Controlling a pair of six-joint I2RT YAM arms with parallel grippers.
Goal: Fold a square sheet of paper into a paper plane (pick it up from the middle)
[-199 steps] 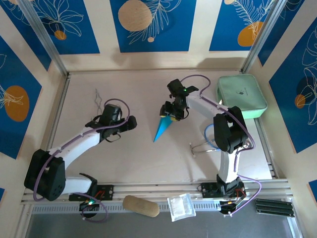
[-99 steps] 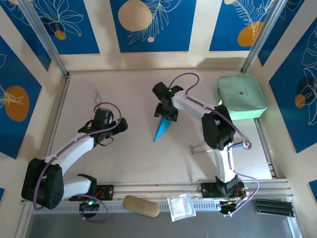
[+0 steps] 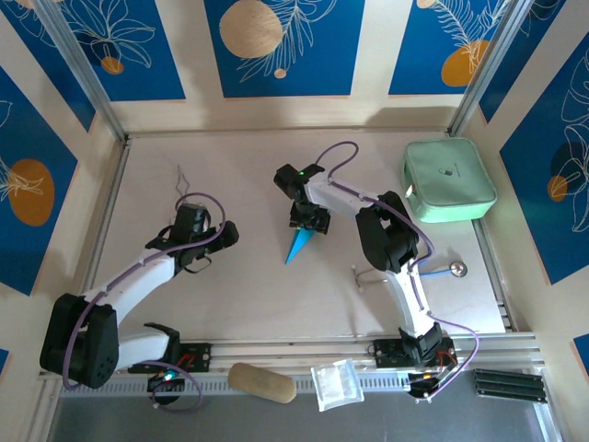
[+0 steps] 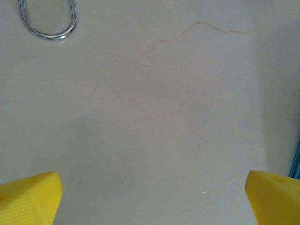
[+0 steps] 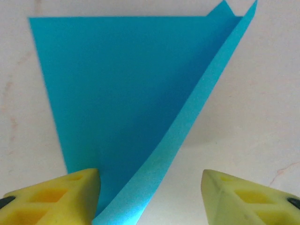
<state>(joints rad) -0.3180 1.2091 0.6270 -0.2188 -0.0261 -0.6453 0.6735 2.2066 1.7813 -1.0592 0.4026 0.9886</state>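
The teal-blue sheet of paper, folded into a narrow pointed paper plane (image 3: 298,245), lies on the table's middle with its tip toward the near left. My right gripper (image 3: 309,221) hangs over its wide far end. In the right wrist view the plane (image 5: 126,89) is a flat triangle with one flap (image 5: 187,126) standing up. The right gripper (image 5: 150,199) is open astride that flap: the left finger (image 5: 51,197) is on the paper and the right finger (image 5: 248,197) is over bare table. My left gripper (image 3: 206,243) (image 4: 152,199) is open over bare table, well left of the plane.
A mint-green pouch (image 3: 448,180) lies at the far right. A thin wire loop (image 3: 181,180) (image 4: 48,21) rests beyond the left gripper. A stethoscope with a blue tube lies right of centre. A tan object (image 3: 262,382) and a clear plastic bag (image 3: 336,383) sit on the front rail.
The right gripper has turned in place over the plane's wide end, with its elbow swinging inward. The left gripper drew back to the left a second ago and has held still since.
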